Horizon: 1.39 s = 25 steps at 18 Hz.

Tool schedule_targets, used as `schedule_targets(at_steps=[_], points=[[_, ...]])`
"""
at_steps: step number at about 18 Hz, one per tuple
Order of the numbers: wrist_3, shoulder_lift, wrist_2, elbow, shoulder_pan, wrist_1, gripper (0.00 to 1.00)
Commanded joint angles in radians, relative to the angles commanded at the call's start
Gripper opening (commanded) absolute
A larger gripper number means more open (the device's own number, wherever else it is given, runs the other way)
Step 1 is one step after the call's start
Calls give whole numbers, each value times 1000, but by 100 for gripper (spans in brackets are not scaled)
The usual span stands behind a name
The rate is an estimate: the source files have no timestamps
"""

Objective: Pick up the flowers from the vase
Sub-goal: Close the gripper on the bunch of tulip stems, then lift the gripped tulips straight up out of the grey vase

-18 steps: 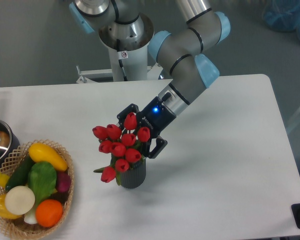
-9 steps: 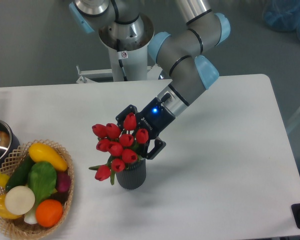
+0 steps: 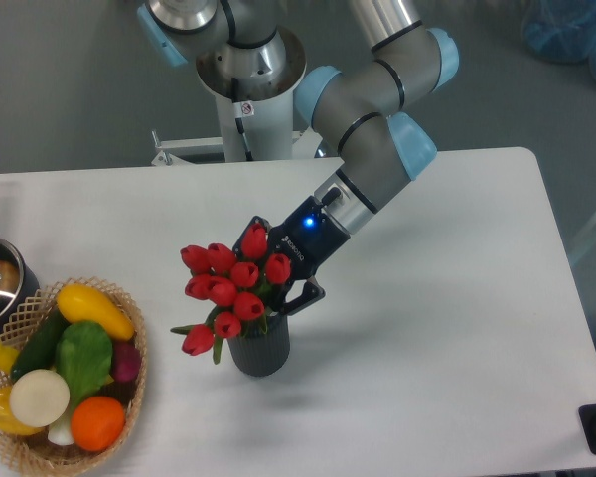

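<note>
Claw point(image 3: 274, 288) of the UR5e arm clamped on the flowers point(image 3: 228, 288), its dark fingers closing around the bunch just above the mouth of the vase point(image 3: 259, 350), at the middle of the white desk point(image 3: 457, 298). Red buds fan out to the left of the claw body, whose blue light glows; the stems run down into the ribbed grey vase, though how much of them is inside cannot be seen.

Compared with a second ago, the bouquet has drifted slightly left, and the lowest bud now hangs clear of the vase's rim rather than against its side. Vase has stayed where it was. That reads as the grasp under way: flowers still in the vase, not yet free, so the task looks past its midpoint.

At the desk's left edge sit a wicker basket point(image 3: 129, 397) of colourful vegetables and a steel pot point(image 3: 0, 288) with a blue handle, both well apart from the action and unmoved.
</note>
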Motion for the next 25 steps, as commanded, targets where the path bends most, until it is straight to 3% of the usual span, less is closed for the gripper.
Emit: schedule_targets(at_steps=[11,25], points=[[-9,0,-28,11,12,8,39],[-158,100,-60,11,20,8,41]])
